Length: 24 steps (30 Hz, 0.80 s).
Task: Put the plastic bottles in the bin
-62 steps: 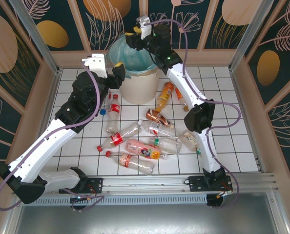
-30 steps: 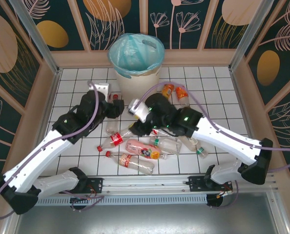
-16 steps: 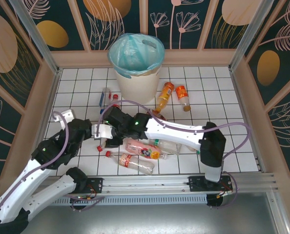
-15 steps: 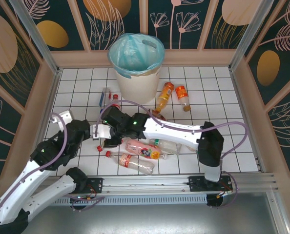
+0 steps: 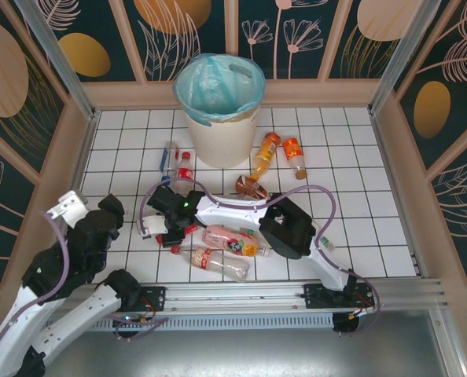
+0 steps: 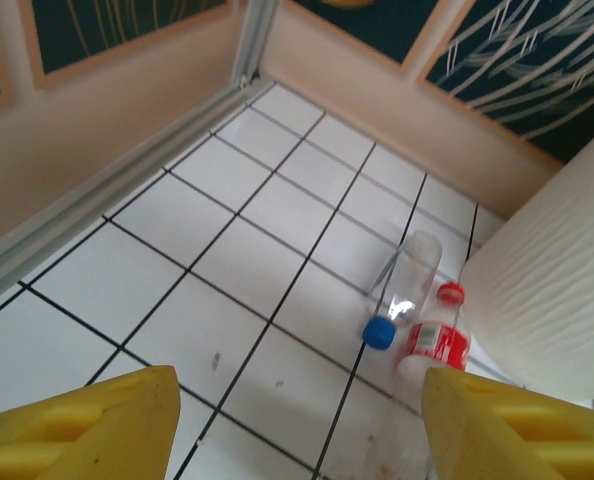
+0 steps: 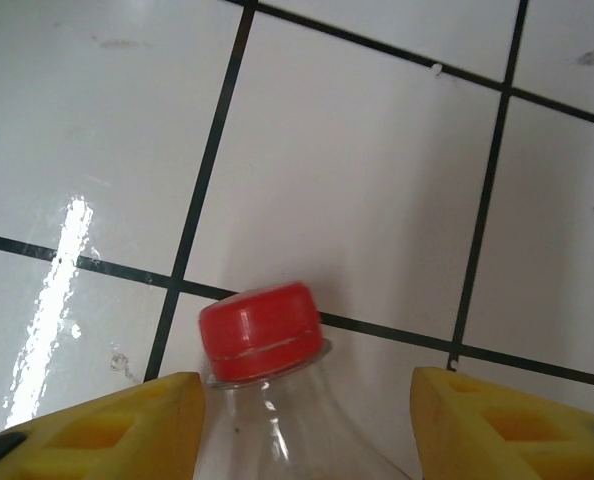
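The left arm [image 5: 64,263] is folded at the near left corner, and the left gripper [image 6: 297,430] has its yellow fingers spread wide. The right arm [image 5: 233,210] lies low and reaches leftward (elbow doubled sharply); the right gripper [image 7: 307,425] is likewise spread apart.

A white tiled floor [image 5: 359,157] with dark grout lines spans the enclosure. Low peach-coloured walls [image 5: 320,93] border it on three sides. Above them stand dark teal panels [image 5: 359,59] drawn with pale leaves and golden ovals [image 5: 84,53] — peach battens divide them. Slanting aluminium posts [image 5: 56,56] rise at the far corners. An aluminium rail [image 5: 241,294] runs along the near edge. In the right wrist view, glare [image 7: 52,300] streaks one tile.
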Available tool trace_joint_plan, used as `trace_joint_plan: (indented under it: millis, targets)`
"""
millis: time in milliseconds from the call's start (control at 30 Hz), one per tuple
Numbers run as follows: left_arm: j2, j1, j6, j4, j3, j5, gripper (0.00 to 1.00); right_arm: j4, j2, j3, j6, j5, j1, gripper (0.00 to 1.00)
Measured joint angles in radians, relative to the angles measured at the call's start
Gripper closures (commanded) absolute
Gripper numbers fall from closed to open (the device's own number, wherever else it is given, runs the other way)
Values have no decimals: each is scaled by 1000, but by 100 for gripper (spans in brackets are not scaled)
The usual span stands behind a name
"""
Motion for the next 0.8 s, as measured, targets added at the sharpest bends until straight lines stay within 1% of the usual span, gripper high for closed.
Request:
trace_joint_plan:
  millis: [200, 367, 567, 700, 800]
  targets:
    - [-90, 0, 0, 40, -78, -28, 36, -40, 53, 120, -18, -1, 1, 41]
    - [-95, 0, 0, 54, -118, -16, 35, -84, 113, 215, -23, 7, 2, 41]
    - [-91, 0, 0, 70, -119, -12, 35, -148, 177, 287, -22, 15, 2, 40]
    - [-91, 0, 0, 77, -121, -12, 35, -176, 191, 307, -20, 29, 2, 43]
    - [-91, 0, 1, 77, -121, -12, 35, -188, 195, 316, -16, 35, 2, 48]
